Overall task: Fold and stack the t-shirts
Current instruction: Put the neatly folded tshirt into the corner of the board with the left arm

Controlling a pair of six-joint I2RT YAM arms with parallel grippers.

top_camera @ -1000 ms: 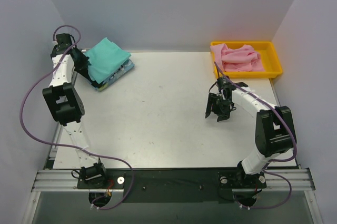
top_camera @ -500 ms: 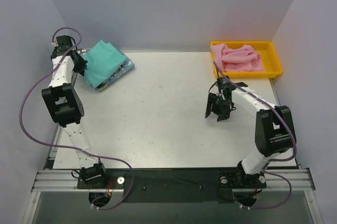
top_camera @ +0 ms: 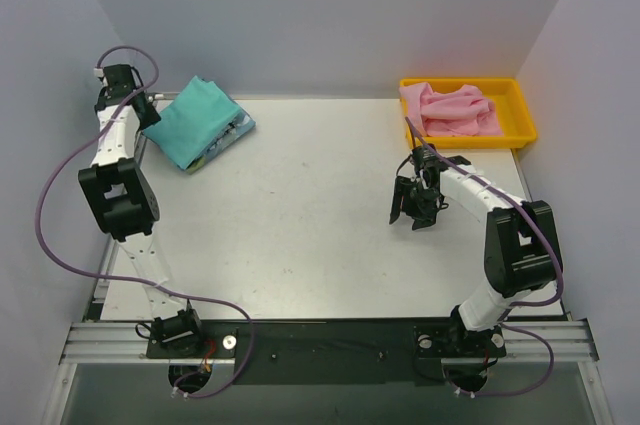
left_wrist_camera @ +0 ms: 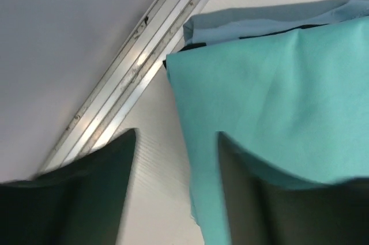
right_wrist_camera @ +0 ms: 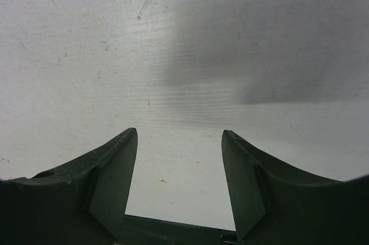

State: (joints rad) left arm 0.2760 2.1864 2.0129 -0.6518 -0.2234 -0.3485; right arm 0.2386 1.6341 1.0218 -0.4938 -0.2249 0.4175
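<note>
My left gripper [left_wrist_camera: 176,135], jaws spread, sits just beside the folded teal-green t-shirt [left_wrist_camera: 277,95]. My right gripper [right_wrist_camera: 180,132], also spread, hovers over the table [right_wrist_camera: 173,55], well apart from the pink t-shirt [top_camera: 455,110].

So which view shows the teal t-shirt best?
Top external: the whole folded teal t-shirt shows, at the far-left corner of the table. Left wrist catches only a close-up corner of it; right wrist shows only table surface.

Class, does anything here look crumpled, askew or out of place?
The pink t-shirt lies crumpled in the yellow tray, draping over its left rim. The teal t-shirt stack sits skewed to the table's edges.
</note>
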